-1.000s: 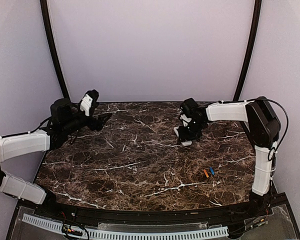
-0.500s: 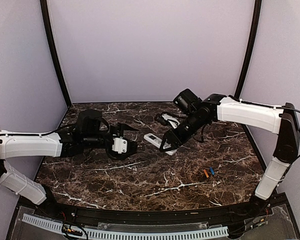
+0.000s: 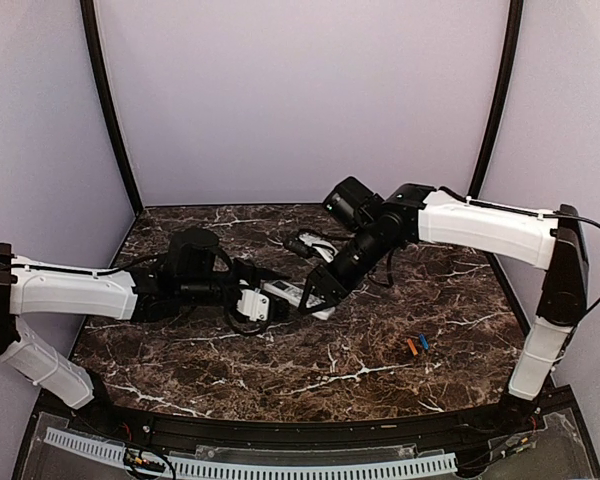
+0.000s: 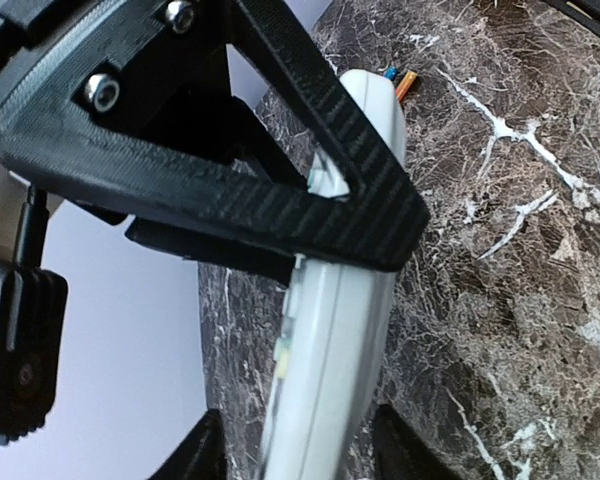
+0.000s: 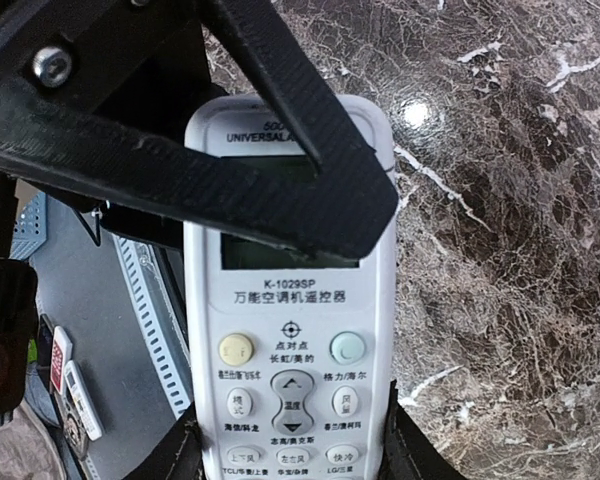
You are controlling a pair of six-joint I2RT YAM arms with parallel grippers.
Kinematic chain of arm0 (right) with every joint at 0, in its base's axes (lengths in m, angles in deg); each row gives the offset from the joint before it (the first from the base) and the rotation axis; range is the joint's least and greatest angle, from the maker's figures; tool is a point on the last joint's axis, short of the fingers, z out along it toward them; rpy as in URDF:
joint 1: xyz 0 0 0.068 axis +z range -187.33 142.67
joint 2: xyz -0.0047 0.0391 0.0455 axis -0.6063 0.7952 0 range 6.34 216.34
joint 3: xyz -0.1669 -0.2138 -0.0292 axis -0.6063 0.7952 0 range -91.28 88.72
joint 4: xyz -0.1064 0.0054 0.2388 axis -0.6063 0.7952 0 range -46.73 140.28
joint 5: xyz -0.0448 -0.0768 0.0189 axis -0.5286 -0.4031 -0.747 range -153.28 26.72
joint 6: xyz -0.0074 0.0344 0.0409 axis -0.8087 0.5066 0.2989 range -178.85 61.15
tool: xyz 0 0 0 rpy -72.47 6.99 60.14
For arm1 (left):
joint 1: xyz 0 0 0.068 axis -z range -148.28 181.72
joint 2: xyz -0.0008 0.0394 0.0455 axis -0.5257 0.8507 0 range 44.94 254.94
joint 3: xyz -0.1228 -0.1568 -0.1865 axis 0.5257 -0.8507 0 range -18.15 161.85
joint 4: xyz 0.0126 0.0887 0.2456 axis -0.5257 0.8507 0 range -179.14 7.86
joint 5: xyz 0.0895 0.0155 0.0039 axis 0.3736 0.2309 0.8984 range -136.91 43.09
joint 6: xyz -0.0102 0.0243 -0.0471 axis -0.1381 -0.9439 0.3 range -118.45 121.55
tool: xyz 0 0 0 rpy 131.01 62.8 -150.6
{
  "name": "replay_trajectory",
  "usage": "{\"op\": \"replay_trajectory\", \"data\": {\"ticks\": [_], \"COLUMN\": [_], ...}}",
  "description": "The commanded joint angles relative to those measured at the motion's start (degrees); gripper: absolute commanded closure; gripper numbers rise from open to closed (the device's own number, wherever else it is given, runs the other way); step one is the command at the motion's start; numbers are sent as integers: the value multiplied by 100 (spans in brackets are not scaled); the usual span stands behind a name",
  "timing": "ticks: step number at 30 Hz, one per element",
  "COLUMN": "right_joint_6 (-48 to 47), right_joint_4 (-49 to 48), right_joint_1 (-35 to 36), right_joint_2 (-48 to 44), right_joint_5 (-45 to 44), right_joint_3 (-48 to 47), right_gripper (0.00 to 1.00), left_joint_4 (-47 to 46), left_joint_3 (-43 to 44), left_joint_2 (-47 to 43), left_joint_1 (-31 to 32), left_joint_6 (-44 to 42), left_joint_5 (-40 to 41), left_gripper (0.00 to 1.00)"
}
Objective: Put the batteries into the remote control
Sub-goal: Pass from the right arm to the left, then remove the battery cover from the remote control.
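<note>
1. Near the middle of the dark marble tabletop (image 3: 280, 365), the two arms meet, and the white remote control (image 3: 285, 293) is between them.
2. The right hand (image 3: 310, 293) is clamped on the remote control. In the right wrist view one black finger (image 5: 280, 190) lies across the dark display. The other finger pokes out on both sides lower down.
3. That view shows the front of the remote control, with a yellow round button (image 5: 236, 349), a pale green round button (image 5: 347, 347) and white buttons under them.
4. The left hand (image 3: 268, 290) is at the other end of the remote control. In the left wrist view the remote control is seen from its thin side, and a black finger (image 4: 310, 200) crosses over it. I cannot tell if this hand is squeezing it or only around it.
5. The orange battery (image 3: 412, 346) and the blue battery (image 3: 423, 341) lie side by side on the right part of the tabletop, well apart from the remote control and both hands.
</note>
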Motion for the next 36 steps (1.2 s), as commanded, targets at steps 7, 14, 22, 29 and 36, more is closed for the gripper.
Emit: {"op": "replay_trajectory", "data": {"ticks": [7, 14, 22, 29, 36], "right_joint_6": [-108, -110, -550, -1507, -3103], "right_joint_4": [-13, -312, -2817, -5214, -6000], "right_joint_1": [61, 66, 65, 121, 753], "right_joint_2": [59, -470, -2565, -3651, -3428], "right_joint_5": [195, -371, -1400, -889, -1449], "right_joint_3": [-305, -356, 955, 2728, 2963], "right_gripper": [78, 11, 1, 6, 16], "left_joint_4": [-342, -428, -627, -1126, -1917], "left_joint_3": [6, 182, 222, -13, -376], "left_joint_2": [-66, -351, -615, -740, -935], "left_joint_1": [30, 44, 39, 35, 31], "left_joint_6": [242, 2196, 6423, 9037, 9726], "left_joint_5": [114, 133, -277, -404, -802], "left_gripper": [93, 100, 100, 100, 100]}}
